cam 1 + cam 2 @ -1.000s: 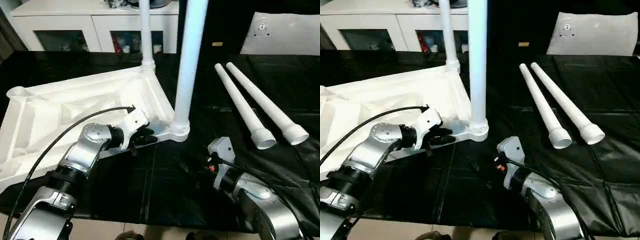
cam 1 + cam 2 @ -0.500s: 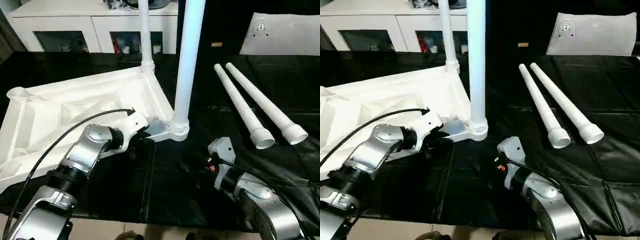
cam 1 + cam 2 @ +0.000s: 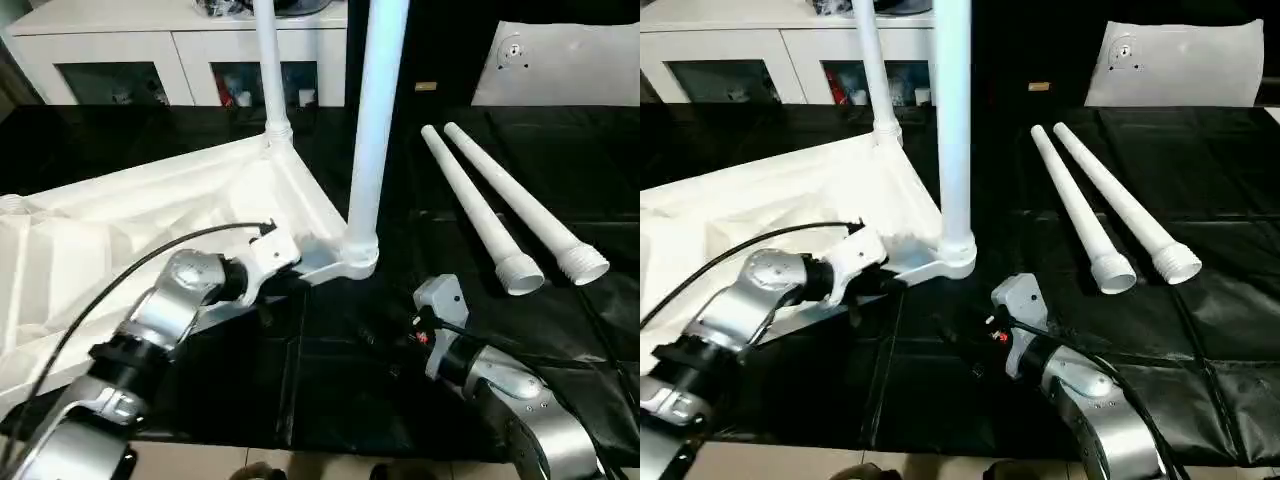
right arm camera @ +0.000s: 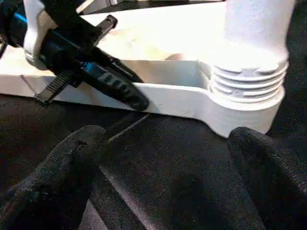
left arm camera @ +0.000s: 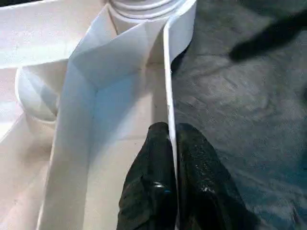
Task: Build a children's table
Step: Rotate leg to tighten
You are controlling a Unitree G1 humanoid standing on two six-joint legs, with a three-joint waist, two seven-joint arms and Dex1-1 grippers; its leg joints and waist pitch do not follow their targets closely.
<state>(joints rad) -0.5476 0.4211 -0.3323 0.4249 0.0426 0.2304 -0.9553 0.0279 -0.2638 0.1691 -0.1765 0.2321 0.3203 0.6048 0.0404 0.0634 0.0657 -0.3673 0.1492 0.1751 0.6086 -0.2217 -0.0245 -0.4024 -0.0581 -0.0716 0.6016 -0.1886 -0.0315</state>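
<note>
**Left fingers pinch the tabletop's rim**

The white tabletop [image 3: 150,215] lies upside down on the black-covered surface [image 3: 330,400], ribbed underside up. Two legs [image 3: 375,120] stand upright in its corner sockets; two more loose legs [image 3: 480,210] lie side by side on the surface, well apart to the right. The left gripper [image 5: 171,143] has its fingers [image 5: 153,182] closed on the thin rim wall near the nearer standing leg. The right gripper [image 4: 168,143] hovers just beside that corner, fingers [image 4: 72,158] spread wide, holding nothing.
</note>
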